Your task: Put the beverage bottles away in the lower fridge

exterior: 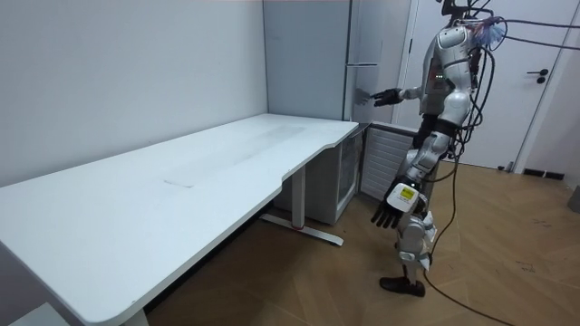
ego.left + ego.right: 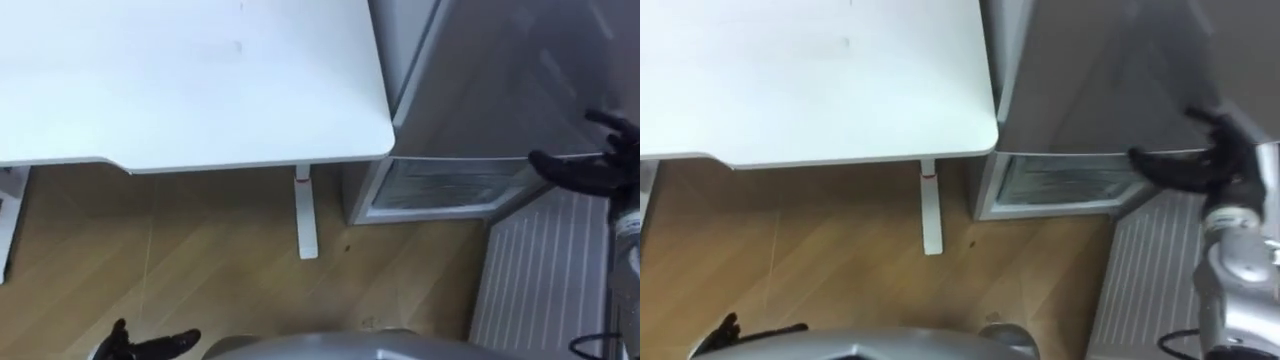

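White desk point(image 2: 200, 80) | grey fridge point(image 2: 480, 90), lower door point(image 2: 545, 270) open | right hand point(image 2: 590, 170) outstretched

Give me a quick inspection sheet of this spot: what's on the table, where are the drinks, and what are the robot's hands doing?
Surface: white table, top bare.
Job's things: drinks, nothing seen; fridge with its lower door standing open and a drawer showing inside.
Clutter: nothing seen.
Hands: right hand raised at the fridge front, fingers straight, holding nothing; left hand hanging low, fingers relaxed, holding nothing.
Cables: nothing seen beyond the robot's own.
Surroundings: wooden floor; a closed white room door behind the robot.
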You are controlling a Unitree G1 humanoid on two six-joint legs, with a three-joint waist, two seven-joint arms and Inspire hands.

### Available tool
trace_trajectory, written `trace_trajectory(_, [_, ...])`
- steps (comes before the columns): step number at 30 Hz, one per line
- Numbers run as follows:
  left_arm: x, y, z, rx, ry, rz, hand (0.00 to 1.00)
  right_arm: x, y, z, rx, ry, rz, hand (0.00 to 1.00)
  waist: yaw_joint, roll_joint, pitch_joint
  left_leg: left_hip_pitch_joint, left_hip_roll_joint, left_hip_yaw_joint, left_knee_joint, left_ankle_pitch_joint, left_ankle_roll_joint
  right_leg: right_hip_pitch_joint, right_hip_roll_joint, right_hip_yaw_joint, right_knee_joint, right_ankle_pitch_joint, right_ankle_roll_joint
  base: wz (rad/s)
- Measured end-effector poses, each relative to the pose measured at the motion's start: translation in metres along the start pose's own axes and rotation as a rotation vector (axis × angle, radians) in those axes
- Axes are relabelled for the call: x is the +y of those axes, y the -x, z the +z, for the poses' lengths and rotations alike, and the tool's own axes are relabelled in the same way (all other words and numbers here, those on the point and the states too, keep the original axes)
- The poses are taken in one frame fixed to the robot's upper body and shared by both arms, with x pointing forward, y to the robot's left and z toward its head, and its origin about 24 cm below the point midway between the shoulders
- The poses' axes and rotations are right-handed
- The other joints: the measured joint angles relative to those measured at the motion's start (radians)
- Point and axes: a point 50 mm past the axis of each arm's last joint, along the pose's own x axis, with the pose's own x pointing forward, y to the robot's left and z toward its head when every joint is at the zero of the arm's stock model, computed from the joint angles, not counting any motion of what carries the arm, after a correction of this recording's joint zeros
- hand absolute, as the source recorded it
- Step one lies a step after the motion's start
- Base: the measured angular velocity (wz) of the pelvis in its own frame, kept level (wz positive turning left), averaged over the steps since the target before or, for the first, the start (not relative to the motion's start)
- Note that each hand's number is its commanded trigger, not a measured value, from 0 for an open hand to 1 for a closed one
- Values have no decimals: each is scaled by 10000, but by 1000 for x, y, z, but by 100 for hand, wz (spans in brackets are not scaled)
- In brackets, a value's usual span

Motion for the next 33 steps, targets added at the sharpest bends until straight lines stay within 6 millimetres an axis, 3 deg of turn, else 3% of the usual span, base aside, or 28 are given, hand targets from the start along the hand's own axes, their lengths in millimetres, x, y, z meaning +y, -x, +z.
trace_trajectory(1, [2, 0, -2, 187, 4, 123, 0, -7, -1, 3, -125, -51, -551, 0, -34, -60, -22, 17, 46, -2, 0, -14, -21, 71, 59, 29, -116, 60, -16, -4])
trace_trajectory(4, [5, 0, -6, 566, -247, 272, 0, -24, -1, 5, -204, -204, -1853, 0, -108, -167, 18, 4, 88, -9, 1, -22, -35, 92, 107, 33, -217, 113, -53, -3])
trace_trajectory(11, [6, -1, -4, 702, -1090, 331, 0, -39, 1, -9, 310, 409, -3004, 0, -280, -200, -18, -5, 97, 40, -26, -38, -55, 21, 120, 77, -242, 134, -56, -3])
trace_trajectory(23, [11, 0, -5, 889, -1261, 579, 0, -64, 24, -84, 3847, 839, -4081, 0, -343, -177, -65, 16, 126, 42, -32, -44, -66, 69, 152, 95, -290, 143, -67, 0])
trace_trajectory(25, [11, 0, -5, 911, -1264, 581, 0, -68, 35, -103, 4783, 877, -4333, 0, -331, -171, -93, 3, 157, 30, -39, -56, -84, 191, 219, 155, -430, 204, -75, 0])
trace_trajectory(28, [11, 0, -7, 950, -1247, 563, 0, -68, 51, -126, 5903, 828, -4543, 0, -345, -227, -61, -18, 205, 34, 10, -87, -112, 186, 281, 256, -429, 217, -95, -2])
trace_trajectory(33, [11, 0, -6, 900, -1242, 581, 0, -75, 65, -141, 6765, 872, -4893, 0, -361, -151, -59, -8, 220, 0, 66, -121, -119, 164, 305, 338, -450, 217, -97, -3])
